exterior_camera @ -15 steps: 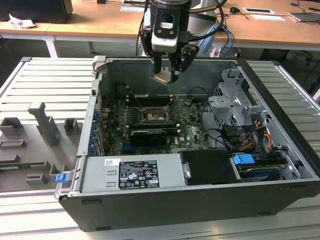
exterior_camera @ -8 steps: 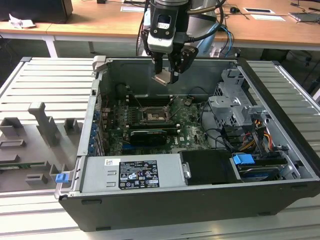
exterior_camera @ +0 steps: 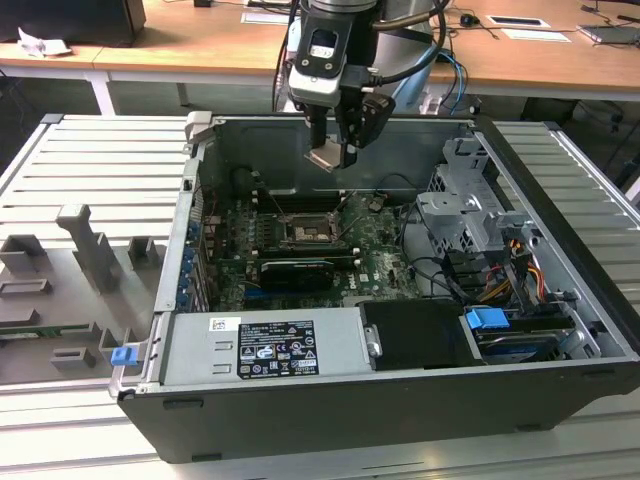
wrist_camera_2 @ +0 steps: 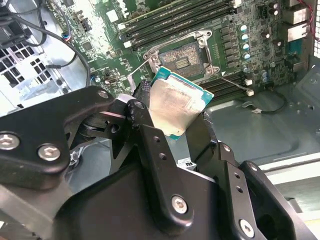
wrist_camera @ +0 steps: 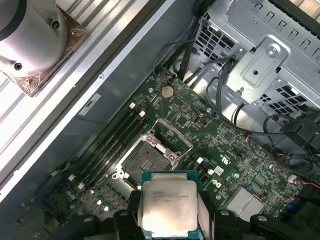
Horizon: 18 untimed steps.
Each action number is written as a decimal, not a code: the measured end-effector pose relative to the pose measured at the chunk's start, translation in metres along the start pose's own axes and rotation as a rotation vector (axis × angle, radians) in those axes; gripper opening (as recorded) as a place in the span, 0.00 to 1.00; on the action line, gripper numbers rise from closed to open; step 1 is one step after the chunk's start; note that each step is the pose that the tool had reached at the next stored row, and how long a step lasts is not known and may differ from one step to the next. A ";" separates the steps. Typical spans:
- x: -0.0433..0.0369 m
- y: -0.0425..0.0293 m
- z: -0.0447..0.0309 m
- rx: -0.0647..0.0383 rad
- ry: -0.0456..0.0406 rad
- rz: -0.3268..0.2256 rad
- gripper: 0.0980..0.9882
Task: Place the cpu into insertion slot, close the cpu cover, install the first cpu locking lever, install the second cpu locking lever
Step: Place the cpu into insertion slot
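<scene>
My gripper [exterior_camera: 331, 152] hangs inside the open computer case, above the motherboard, shut on the cpu [exterior_camera: 327, 158]. The cpu [wrist_camera_2: 176, 102] is a flat square chip with a pale silver top and green edge, pinched between my black fingers [wrist_camera_2: 150, 145]; its printed face [wrist_camera: 169, 206] shows in the first wrist view. Below it lies the insertion slot [exterior_camera: 304, 234], a dark square socket with a silver rim [wrist_camera_2: 181, 56] [wrist_camera: 144, 161], with nothing in it. The cpu cover [wrist_camera: 172, 134] stands swung open at the socket's edge. A thin locking lever [wrist_camera_2: 136, 69] sticks out beside the socket.
The case's far wall [exterior_camera: 270, 150] is behind my gripper. Memory slots [wrist_camera_2: 175, 22] run along both sides of the socket. A drive cage [exterior_camera: 470, 215] with cables sits at the exterior view's right, a power supply [exterior_camera: 265, 345] in front. Grey fixtures [exterior_camera: 90, 250] stand outside the case.
</scene>
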State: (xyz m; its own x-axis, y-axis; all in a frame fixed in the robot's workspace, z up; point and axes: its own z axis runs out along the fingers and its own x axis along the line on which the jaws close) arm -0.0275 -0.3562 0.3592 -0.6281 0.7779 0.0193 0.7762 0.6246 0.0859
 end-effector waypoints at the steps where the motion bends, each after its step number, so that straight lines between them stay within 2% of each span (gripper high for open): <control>1: 0.0000 0.0000 0.0000 0.000 -0.0006 0.007 0.48; 18: 0.0000 -0.0001 0.0010 -0.003 -0.0118 0.137 0.48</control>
State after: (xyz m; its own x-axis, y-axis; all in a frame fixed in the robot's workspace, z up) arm -0.0275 -0.3562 0.3582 -0.5157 0.8566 0.0193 0.8544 0.5124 0.0859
